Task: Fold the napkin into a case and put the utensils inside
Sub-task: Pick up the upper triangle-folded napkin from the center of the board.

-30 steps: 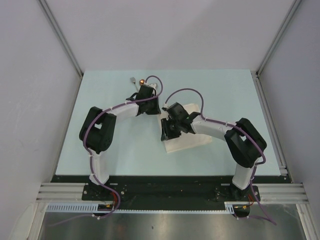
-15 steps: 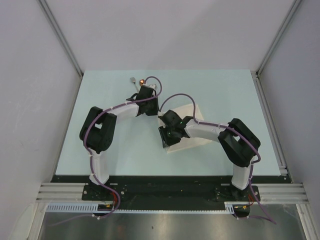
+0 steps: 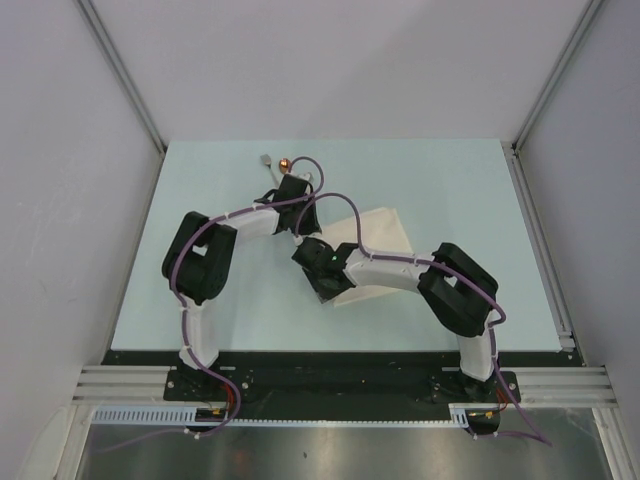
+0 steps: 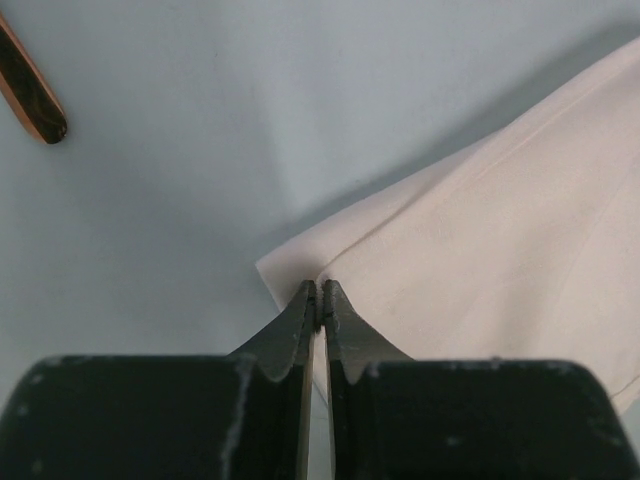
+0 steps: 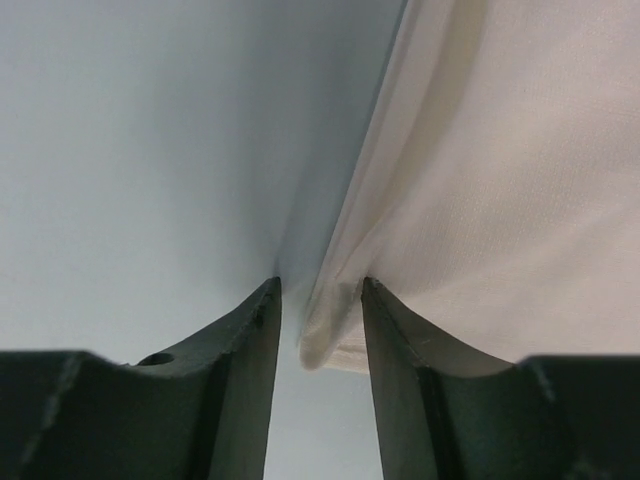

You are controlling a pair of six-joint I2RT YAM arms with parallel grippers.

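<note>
Napkin (image 3: 378, 226): off-white cloth, folded in layers, lying on the table (image 3: 450, 180) near its middle; both wrists sit over its left side, so that part is hidden from above.
Left gripper (image 4: 318, 295): jaws closed tip to tip on a corner of the napkin's upper layer. The lower layer's corner pokes out just past the fingertips, flat on the table.
Right gripper (image 5: 320, 290): jaws apart; the napkin's layered edge runs down between the two fingers (image 5: 245, 340), and its rounded corner sits in the gap, close to the right-hand finger. The fingers are not pressed together on it.
Cloth by the right gripper: fills the right half of that wrist's view, with bare table on the left.
Fork (image 3: 266, 158): small and silver, on the table at the far side, beyond the left wrist and apart from the napkin.
Spoon (image 3: 284, 161): copper-orange bowl just beside the fork, to its right; its handle cannot be made out from above.
Handle end (image 4: 30, 85): slim, brown-copper, at the upper left of the left wrist view, on bare table well clear of the pinched corner. Which utensil it belongs to cannot be told there.
Arms: both reach inward from the near edge, wrists close together — the left gripper at the cloth's far corner, the right gripper at its near one.
</note>
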